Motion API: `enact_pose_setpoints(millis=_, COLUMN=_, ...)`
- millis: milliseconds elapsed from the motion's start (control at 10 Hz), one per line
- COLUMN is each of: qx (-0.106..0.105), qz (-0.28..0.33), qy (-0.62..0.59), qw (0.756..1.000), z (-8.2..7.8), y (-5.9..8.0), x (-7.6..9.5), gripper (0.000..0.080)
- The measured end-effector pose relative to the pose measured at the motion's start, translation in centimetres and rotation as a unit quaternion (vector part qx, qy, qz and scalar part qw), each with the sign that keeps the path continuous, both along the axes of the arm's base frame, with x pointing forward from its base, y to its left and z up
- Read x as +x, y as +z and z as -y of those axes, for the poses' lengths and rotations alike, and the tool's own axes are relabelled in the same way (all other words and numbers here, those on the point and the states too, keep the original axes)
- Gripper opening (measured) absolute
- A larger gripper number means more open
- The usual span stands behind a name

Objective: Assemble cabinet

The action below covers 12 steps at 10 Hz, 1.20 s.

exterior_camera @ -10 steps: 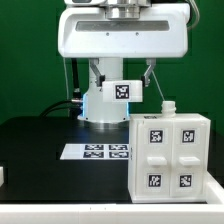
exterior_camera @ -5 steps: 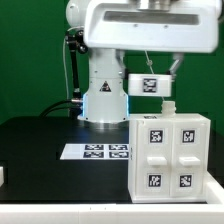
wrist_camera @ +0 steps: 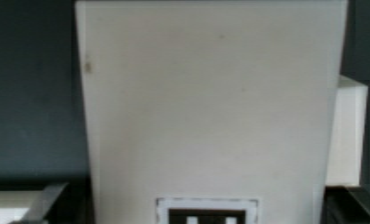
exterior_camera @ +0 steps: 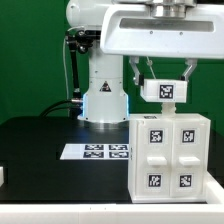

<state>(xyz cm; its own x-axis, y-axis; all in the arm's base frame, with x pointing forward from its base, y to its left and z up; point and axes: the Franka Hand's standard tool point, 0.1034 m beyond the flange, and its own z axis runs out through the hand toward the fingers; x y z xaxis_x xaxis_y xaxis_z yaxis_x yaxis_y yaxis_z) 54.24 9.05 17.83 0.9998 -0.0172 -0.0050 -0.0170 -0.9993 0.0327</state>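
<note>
The cabinet [exterior_camera: 170,156] is a white boxy body standing at the exterior view's right, with tags on its front blocks and a small white peg on its top. My gripper [exterior_camera: 165,84] hangs just above it, shut on a white tagged cabinet part [exterior_camera: 165,91] held between wide-set fingers. In the wrist view this held part [wrist_camera: 203,110] fills most of the picture, its tag at the near end, and a piece of the cabinet [wrist_camera: 351,130] shows beside it.
The marker board [exterior_camera: 95,152] lies flat on the black table in front of the robot's white base [exterior_camera: 103,95]. A small white piece [exterior_camera: 3,175] sits at the exterior view's left edge. A green wall stands behind.
My gripper has carried the tagged part toward the exterior view's right, from in front of the robot base to above the cabinet's top.
</note>
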Motion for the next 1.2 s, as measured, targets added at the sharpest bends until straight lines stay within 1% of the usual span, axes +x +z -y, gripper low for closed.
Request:
enact_pose_setpoints(millis=300, qx=0.002, qz=0.011, qy=0.003, qw=1.000, z=-1.1, y=-0.2, x=0.3, gripper=0.0550)
enact_pose_setpoints(millis=400, qx=0.002, qz=0.012, qy=0.004, qw=1.000, z=-1.3, y=-0.3, x=0.3, gripper=0.0550)
enact_pose_setpoints(millis=600, qx=-0.001, qz=0.012, qy=0.003, qw=1.000, z=-1.1, y=-0.6, x=0.8, gripper=0.0550)
enact_pose_setpoints(millis=800, qx=-0.003, qz=0.014, qy=0.003, qw=1.000, z=-0.7, y=-1.3, x=0.9, gripper=0.0550)
enact_pose_setpoints(millis=1000, qx=0.002, qz=0.039, qy=0.003, qw=0.999, z=-0.8, y=-1.3, x=1.2, gripper=0.0550)
enact_pose_setpoints(millis=1200, qx=0.003, qz=0.043, qy=0.003, qw=0.999, z=-0.8, y=-1.3, x=1.3, gripper=0.0550)
